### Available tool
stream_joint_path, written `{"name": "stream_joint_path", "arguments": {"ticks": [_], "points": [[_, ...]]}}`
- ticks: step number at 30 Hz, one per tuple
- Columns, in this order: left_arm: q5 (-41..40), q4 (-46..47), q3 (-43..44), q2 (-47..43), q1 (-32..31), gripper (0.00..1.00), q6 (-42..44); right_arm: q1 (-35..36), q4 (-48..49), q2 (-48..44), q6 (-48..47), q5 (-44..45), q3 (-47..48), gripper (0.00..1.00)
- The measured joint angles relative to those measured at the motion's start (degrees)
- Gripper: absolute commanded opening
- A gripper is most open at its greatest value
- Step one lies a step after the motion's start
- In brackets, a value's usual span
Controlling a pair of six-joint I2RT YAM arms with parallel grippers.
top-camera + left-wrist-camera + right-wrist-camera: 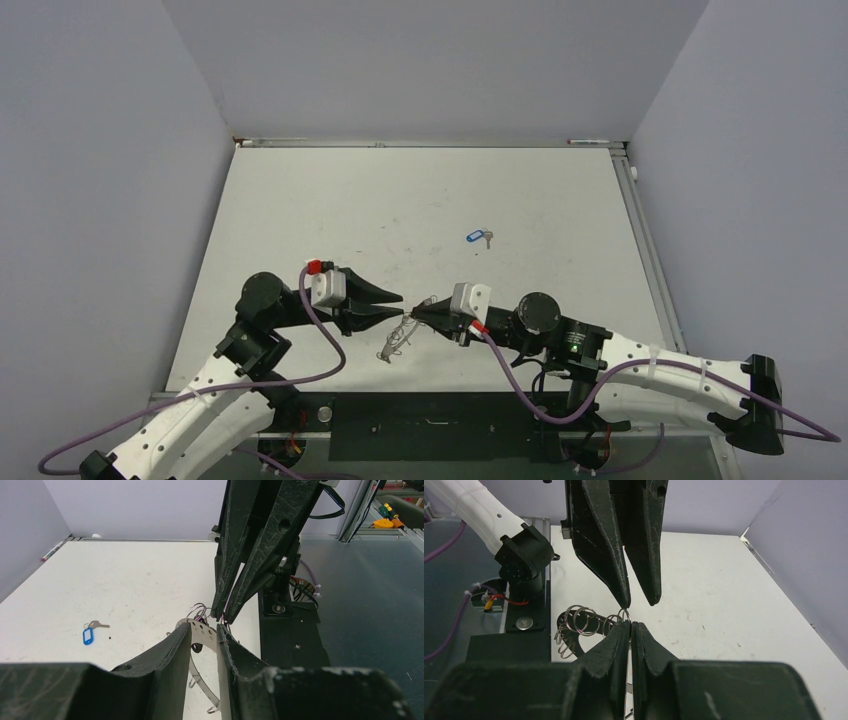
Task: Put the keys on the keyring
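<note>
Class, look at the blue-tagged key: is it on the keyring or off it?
Off. The blue-tagged key lies alone on the table, clearly apart from the keyring, which is nearer the arms.

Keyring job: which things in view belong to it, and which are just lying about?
Job:
- keyring
- blue-tagged key, loose on the table
- black-headed key: can't make it out

Lying about:
- marker at the table's edge
- yellow object off the table
</note>
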Motion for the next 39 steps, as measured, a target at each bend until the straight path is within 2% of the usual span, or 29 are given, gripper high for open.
{"name": "stream_joint_path", "arguments": {"ticks": [5,9,12,26,33,39], "points": [[0.0,0.0,0.0,0.1,-0.2,0.23,0.0,0.0,-0.4,0.2,0.0,-0.2,0.4,0.05],[0.0,0.0,0.0,0.0,-0.3,0.34,-0.1,0.0,-0.7,0.5,0.0,-0.4,0.5,0.05],[-0.3,0.2,0.0,-0.1,-0.3,0.35,-0.2,0.0,-0.9,1.0,0.0,-0.8,0.8,0.05],[-0.9,0.4,-0.7,-1.6,-0.3,0.33,-0.9,0.0,-0.9,1.3,-0.2,-0.7,0.9,0.05],[0.1,3.3,-1.6,-3.0,0.5,0.33,-4.0,0.0,-0.9,1.4,-0.4,0.7,1.7,0.05],[0.2,4.7,-2.0,-2.8,0.9,0.28,-5.2,0.0,-0.8,1.4,-0.5,1.1,2.1,0.05]]}}
